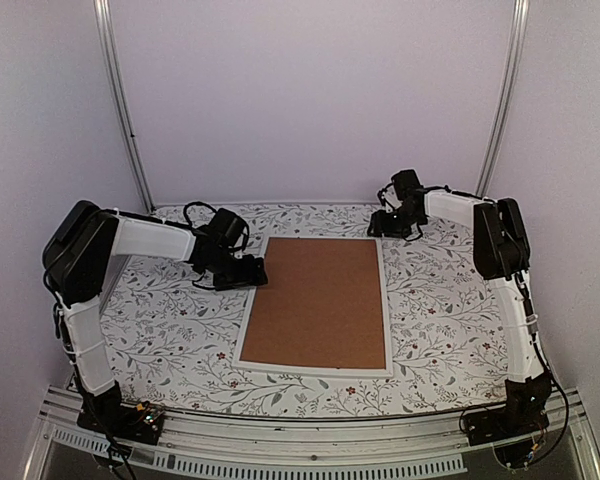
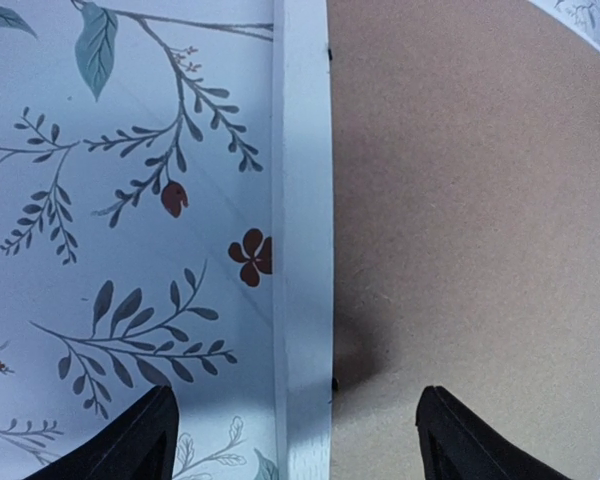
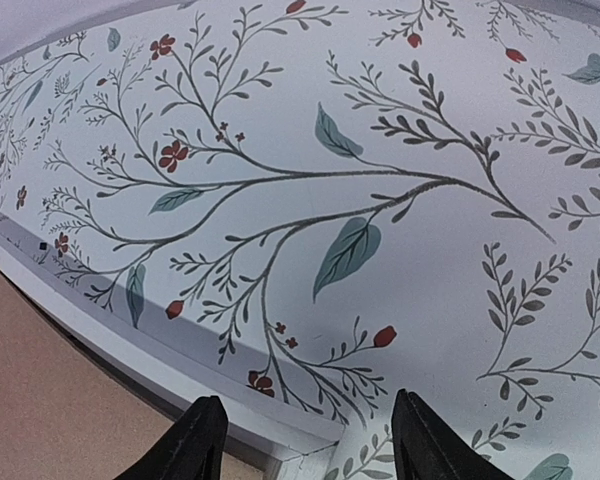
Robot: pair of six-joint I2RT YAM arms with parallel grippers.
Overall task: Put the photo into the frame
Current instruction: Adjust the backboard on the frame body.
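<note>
White-shelled left arm (image 1: 145, 238) and right arm (image 1: 458, 208) carry black joints, cables, jaws.

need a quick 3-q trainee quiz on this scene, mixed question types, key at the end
1. True or false: the left gripper straddles the left edge of the frame.
2. What surface shows inside the frame? A) a landscape print B) brown backing board C) bare glass
3. Which corner of the frame is the right gripper nearest?

Key: 1 true; 2 B; 3 the far-right corner.
</note>
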